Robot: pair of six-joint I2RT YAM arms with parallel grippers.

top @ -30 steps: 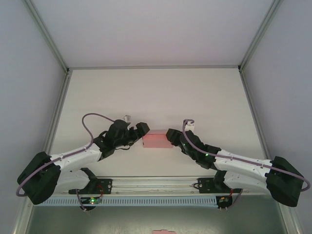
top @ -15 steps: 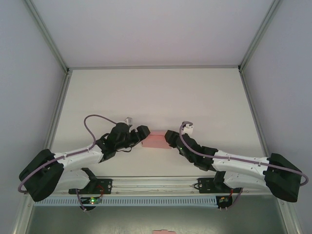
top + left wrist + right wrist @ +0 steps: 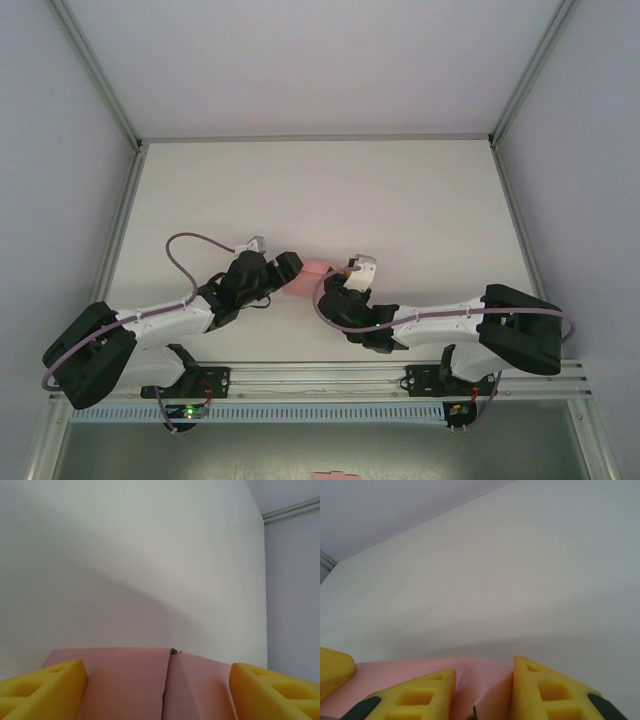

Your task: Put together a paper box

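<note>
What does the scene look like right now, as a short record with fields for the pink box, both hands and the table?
task: assemble paper box
paper box: pink card, between the two hands, over the near half of the table
left hand: fingers wide apart, one at each side of the box; contact unclear
right hand: fingers close together, pink card between them, seemingly pinched
box state: a fold seam shows on its surface; whether it is finished cannot be told
</note>
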